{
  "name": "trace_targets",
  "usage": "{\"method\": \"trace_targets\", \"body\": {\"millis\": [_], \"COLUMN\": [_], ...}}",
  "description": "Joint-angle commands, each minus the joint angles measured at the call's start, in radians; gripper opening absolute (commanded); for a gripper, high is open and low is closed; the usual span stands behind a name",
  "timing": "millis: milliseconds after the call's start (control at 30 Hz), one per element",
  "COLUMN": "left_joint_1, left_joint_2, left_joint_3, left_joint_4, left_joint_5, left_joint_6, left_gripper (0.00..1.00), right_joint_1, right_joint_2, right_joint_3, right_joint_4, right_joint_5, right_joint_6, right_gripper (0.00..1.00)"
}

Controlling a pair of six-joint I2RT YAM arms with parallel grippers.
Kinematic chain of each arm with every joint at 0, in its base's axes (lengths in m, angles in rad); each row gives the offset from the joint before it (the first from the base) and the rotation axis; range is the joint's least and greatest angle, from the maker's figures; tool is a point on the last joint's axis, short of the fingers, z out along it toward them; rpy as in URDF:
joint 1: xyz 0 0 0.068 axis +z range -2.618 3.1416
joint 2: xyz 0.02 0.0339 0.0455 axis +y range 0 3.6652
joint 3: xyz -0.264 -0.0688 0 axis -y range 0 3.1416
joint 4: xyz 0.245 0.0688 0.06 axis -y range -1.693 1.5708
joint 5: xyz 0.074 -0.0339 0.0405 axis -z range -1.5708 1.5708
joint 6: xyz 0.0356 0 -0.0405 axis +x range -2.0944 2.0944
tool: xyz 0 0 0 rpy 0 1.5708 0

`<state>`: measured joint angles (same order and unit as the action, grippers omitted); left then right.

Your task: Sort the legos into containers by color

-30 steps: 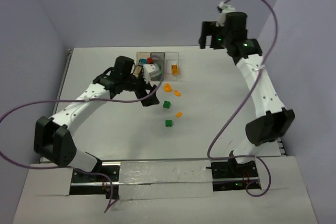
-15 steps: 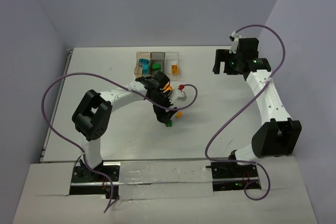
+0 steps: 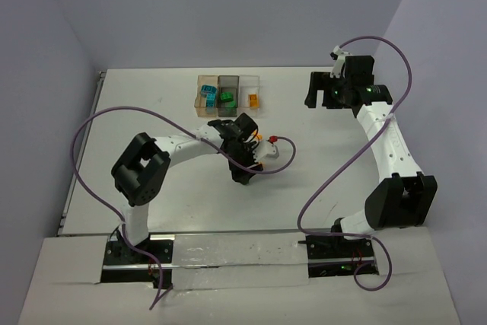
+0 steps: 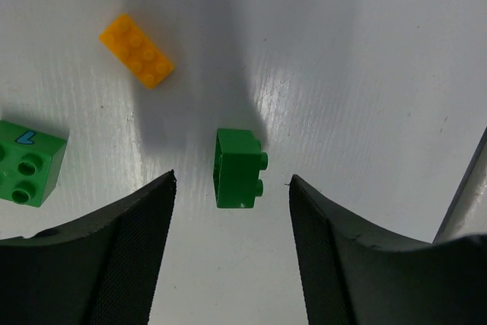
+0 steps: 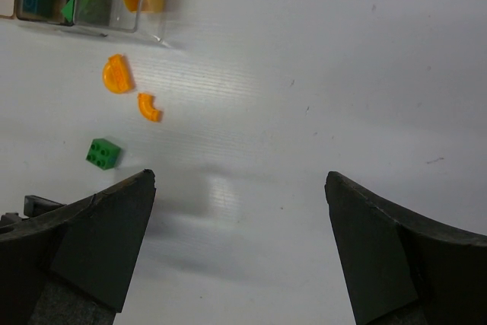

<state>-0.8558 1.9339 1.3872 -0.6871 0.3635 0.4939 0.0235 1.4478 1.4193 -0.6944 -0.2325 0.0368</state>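
A small green lego lies on its side on the white table, studs pointing right. It sits just ahead of the tips of my left gripper, which is open; there is a gap on either side of the lego. An orange lego and a second green lego lie to its left. From above, my left gripper points down at mid-table. The containers at the back hold teal, green and orange legos. My right gripper hangs open and empty, high over the table.
The right wrist view shows the containers at its top left. Below them lie an orange half-round piece, an orange curved piece and a green lego. A purple cable loops beside the left wrist.
My left arm has swung from the containers to mid-table and come down over the green lego, its jaws narrowing. The right arm shifted right and came down early on, then held still.
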Motion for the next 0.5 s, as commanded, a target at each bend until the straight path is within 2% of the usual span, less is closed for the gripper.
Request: {"method": "trace_targets", "body": {"millis": [0,467], "left_joint_1": [-0.015,-0.034], "left_joint_2": [0.002,0.013], "left_joint_3": [-0.001,-0.044], "left_joint_4": [0.045,0.072], "left_joint_5": [-0.037,-0.06], "left_joint_6": [0.021,0.051], "left_gripper": [0.65,0.44], "right_joint_1": [-0.006,-0.008], "right_joint_2": [-0.008,0.032], "right_joint_3": [0.016,0.044], "right_joint_4": [0.03,0.015], "right_joint_5": [-0.022,-0.047], "right_joint_6": [0.011,0.014], "right_gripper": [1.0,1.0]}}
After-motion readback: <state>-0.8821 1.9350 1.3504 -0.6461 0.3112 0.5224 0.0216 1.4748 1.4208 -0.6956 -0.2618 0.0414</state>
